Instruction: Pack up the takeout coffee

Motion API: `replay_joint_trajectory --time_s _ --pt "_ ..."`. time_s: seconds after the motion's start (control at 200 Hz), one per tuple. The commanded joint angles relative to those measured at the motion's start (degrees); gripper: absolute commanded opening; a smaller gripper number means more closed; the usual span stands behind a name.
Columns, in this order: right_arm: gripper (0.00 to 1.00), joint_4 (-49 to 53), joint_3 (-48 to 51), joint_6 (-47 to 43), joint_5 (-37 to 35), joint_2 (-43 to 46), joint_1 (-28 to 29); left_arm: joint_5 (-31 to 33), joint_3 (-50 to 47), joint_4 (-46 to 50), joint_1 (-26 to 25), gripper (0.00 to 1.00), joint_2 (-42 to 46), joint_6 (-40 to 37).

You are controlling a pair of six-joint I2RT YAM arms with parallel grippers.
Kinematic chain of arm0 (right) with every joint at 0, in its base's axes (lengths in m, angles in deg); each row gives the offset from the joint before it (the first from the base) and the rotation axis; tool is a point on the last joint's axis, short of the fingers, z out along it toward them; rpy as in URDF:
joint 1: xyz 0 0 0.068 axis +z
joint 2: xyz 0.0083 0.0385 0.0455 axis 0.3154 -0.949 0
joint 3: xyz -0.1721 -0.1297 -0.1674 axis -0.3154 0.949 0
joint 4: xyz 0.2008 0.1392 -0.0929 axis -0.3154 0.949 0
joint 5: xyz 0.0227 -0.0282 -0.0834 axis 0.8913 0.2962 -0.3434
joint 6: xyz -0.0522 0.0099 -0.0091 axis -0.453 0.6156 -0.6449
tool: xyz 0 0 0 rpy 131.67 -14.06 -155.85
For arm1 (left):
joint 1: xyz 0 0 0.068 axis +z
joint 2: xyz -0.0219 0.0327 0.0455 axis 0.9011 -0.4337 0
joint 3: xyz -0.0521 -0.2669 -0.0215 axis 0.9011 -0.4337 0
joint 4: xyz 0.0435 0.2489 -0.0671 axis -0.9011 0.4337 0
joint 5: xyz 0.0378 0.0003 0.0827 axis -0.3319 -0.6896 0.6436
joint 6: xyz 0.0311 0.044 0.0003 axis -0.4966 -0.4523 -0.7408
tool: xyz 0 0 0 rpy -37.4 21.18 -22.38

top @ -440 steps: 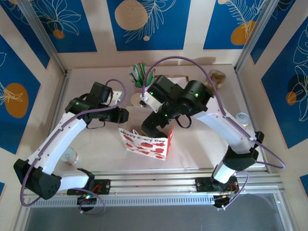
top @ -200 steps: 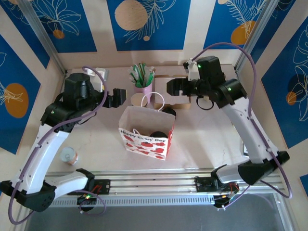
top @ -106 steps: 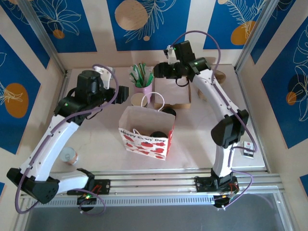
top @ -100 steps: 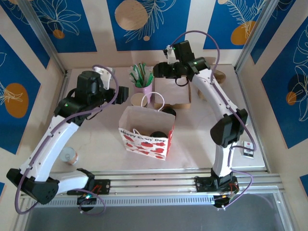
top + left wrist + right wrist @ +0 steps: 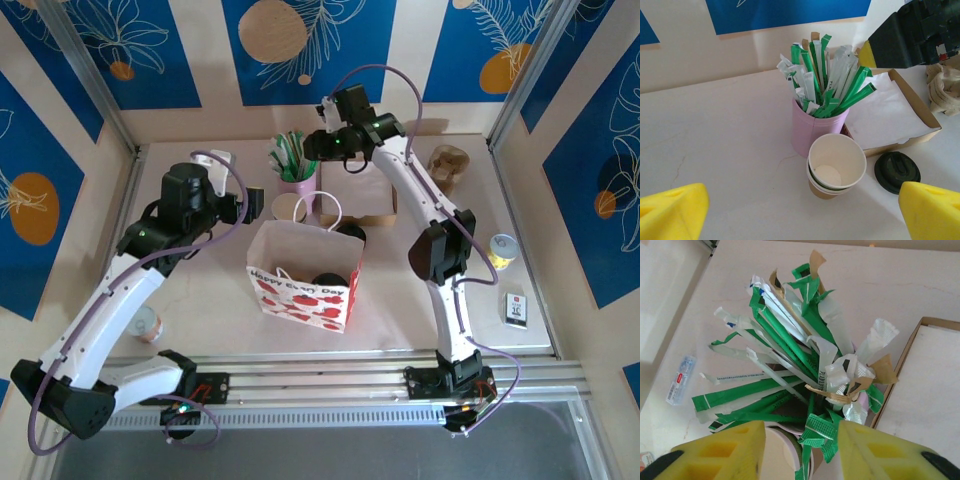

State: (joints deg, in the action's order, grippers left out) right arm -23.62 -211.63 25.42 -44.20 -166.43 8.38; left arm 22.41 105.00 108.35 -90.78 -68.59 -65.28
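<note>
Paper bag (image 5: pixel 300 298) stood near centre, the coffee (image 5: pixel 326 281) upright inside, lid up (probably so nothing spills). Right gripper (image 5: pixel 802 440) hovered half open over the far straws (image 5: pixel 790 340), gripping nothing clearly, likely after one. Left gripper (image 5: pixel 250 197) hung wide open, empty.

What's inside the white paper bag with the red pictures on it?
Inside the white paper bag with red print you can see a round black lid near the front. The bag's wall hides whatever is under that lid, and the bag's bottom too.
</note>
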Motion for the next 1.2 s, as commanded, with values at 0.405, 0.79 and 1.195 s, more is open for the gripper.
replay_joint_trajectory --time_s 0.405,0.79,1.195 --pt "0.34 3.8 -4.7 -3.5 -7.6 -2.8 3.0 1.3 -1.4 -2.0 0.4 0.97 0.6 -1.4" --pt "0.3 6.5 -10.5 -3.7 -8.6 -6.3 3.4 1.3 -1.9 -2.1 0.4 0.97 0.7 -1.9" --pt "0.17 6.7 -11.2 -5.1 -10.3 -4.5 4.6 1.3 -2.3 -2.3 0.4 0.97 1.0 -2.2"
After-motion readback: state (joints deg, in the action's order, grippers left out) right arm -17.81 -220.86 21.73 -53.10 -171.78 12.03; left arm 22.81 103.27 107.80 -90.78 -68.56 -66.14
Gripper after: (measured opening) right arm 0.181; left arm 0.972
